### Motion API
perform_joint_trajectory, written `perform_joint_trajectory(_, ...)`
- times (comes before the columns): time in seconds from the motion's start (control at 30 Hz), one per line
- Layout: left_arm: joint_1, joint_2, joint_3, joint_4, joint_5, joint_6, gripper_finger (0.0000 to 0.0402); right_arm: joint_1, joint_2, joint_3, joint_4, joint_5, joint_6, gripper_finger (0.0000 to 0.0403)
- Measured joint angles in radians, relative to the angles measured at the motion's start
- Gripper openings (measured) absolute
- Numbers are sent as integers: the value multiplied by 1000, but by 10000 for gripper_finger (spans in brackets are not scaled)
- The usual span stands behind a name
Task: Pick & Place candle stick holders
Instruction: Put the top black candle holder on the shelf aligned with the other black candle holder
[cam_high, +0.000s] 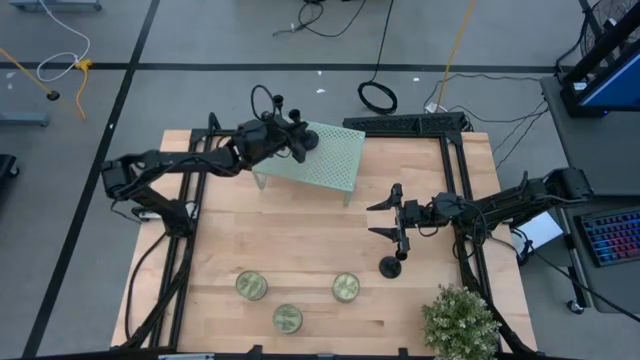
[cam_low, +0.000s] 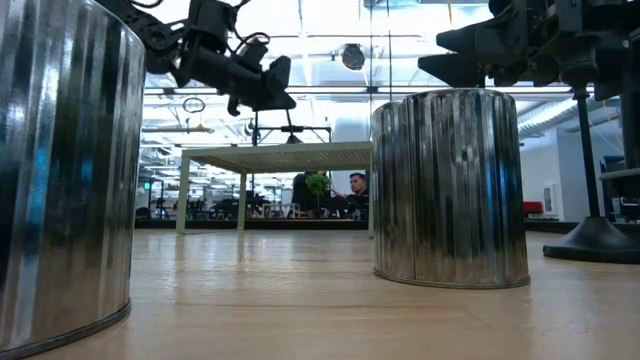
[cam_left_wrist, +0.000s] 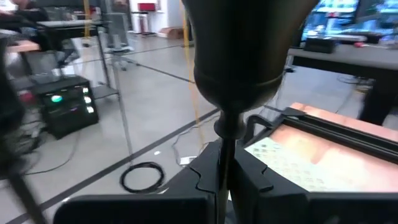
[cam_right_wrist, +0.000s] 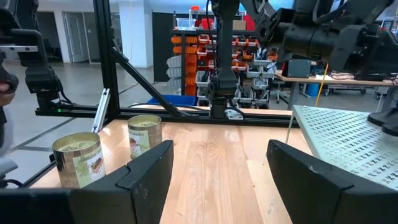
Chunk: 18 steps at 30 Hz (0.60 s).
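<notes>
Left end effector (cam_high: 290, 140) pinches one candle stick holder (cam_left_wrist: 239, 68) by its stem above the perforated shelf (cam_high: 330, 160), where another holder (cam_high: 311, 138) apparently stands. Right end effector (cam_high: 385, 218), fingers spread, hovers near the third holder (cam_high: 391, 265) on the counter (cam_high: 300, 240).

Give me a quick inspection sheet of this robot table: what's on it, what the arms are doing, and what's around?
Surface: wooden table; a pale green perforated stand sits at its far edge.
Job's things: one candle stick holder stands on the table by the right arm; another candle stick holder is held over the stand.
Clutter: three tin cans, a potted plant.
Grippers: left tool shut on a holder's stem; right tool open, empty.
Cables: coiled black cable, loose cords on the floor.
Surroundings: keyboard, grey floor, a seated person far behind.
</notes>
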<state>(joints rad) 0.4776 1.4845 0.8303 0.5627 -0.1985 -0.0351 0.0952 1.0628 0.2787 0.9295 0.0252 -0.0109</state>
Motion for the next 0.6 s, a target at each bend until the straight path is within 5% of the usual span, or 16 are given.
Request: perform_joint_trajectory(0.6, 6, 69, 81, -30, 20, 33, 17, 0, 0, 0, 0, 0, 0, 254)
